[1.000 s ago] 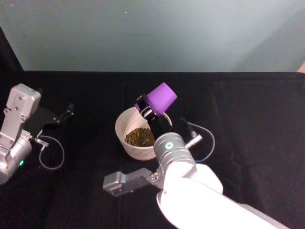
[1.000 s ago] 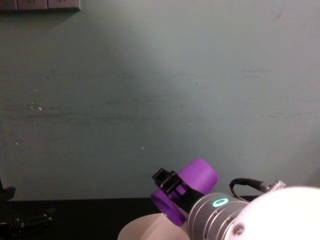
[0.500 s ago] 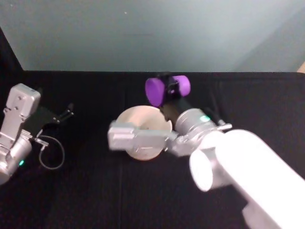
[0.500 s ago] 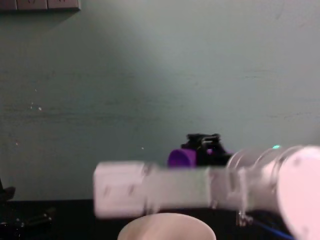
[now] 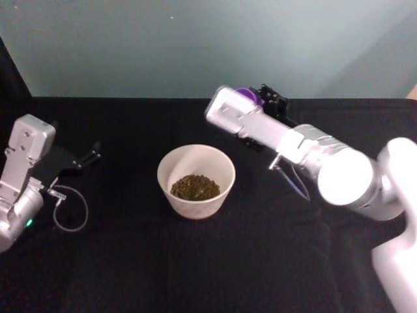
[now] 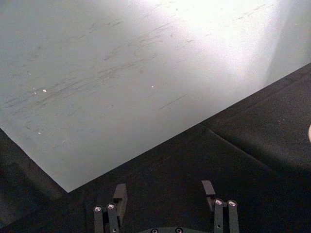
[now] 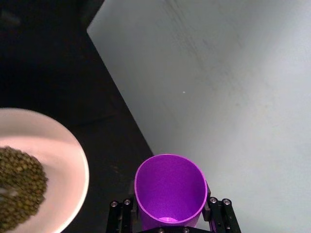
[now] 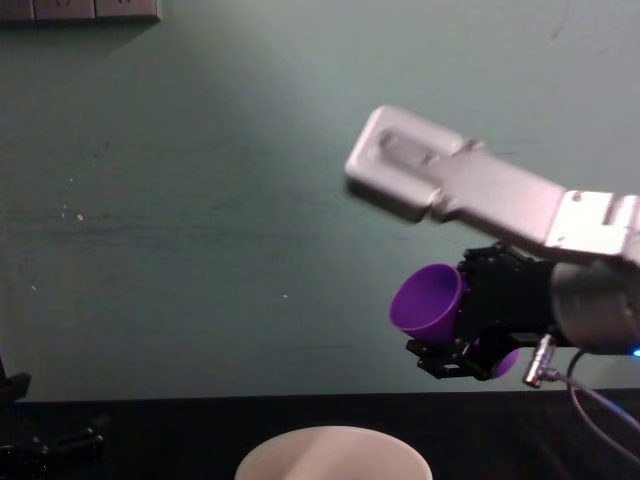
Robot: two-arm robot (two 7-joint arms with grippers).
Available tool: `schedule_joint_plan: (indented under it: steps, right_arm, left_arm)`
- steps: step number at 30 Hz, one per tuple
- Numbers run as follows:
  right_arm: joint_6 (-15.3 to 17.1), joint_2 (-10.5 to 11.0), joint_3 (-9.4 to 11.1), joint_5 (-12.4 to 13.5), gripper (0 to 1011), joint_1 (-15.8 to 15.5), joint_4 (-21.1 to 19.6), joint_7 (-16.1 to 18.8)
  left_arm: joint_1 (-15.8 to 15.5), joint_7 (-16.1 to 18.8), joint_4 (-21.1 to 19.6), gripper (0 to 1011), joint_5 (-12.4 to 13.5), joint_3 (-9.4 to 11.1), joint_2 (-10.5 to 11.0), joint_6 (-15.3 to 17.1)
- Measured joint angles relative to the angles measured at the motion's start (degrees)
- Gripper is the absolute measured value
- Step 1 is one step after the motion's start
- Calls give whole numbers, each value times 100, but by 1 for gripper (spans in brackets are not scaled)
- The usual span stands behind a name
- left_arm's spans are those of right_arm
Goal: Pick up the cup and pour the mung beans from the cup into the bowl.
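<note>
The white bowl (image 5: 195, 207) stands mid-table with mung beans (image 5: 194, 187) heaped in its bottom. Behind it and to the right, above the table, my right gripper (image 5: 262, 103) is shut on the purple cup (image 5: 245, 95). From the chest the cup (image 8: 428, 300) lies nearly on its side, mouth towards the left, above and right of the bowl (image 8: 330, 455). The right wrist view looks into the cup (image 7: 169, 187), which appears empty, with the bowl (image 7: 65, 165) and beans (image 7: 17, 187) off to one side. My left gripper (image 5: 88, 156) rests open at the table's left.
A black cloth covers the table, and a pale green wall rises close behind it. A loose cable (image 5: 68, 212) loops beside the left arm. My left gripper (image 6: 164, 191) hangs over bare cloth.
The right arm has swung the cup from upturned over the bowl up and back to the right, away from the bowl, and turned the wrist. The left arm has not moved.
</note>
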Motion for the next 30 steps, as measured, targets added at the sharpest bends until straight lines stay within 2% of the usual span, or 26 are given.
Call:
schedule_joint_plan:
  steps: [1,4,7,8,12,16,30]
  right_arm:
    - [-23,-11,59,101,723,-3,16,26]
    - [-226,-69,422,761,723,-18,161,151]
    - [-370,-109,619,1127,723,-29,263,184]
    - [-497,-139,738,1366,723,-46,342,188]
    - [-733,-194,961,1797,723,-82,519,171]
    - [-826,-193,1007,1966,723,-89,602,146]
    - [-801,-187,982,1912,723,-88,576,142]
  left_arm:
    - [0,0,0,1000,0,0,0,0]
    - [0,0,0,1000,0,0,0,0]
    - [0,0,0,1000,0,0,0,0]
    - [0,0,0,1000,1,0,0,0]
    - [0,0,0,1000,0,0,0,0]
    - [0,0,0,1000,0,0,0,0]
    - [0,0,0,1000,0,0,0,0]
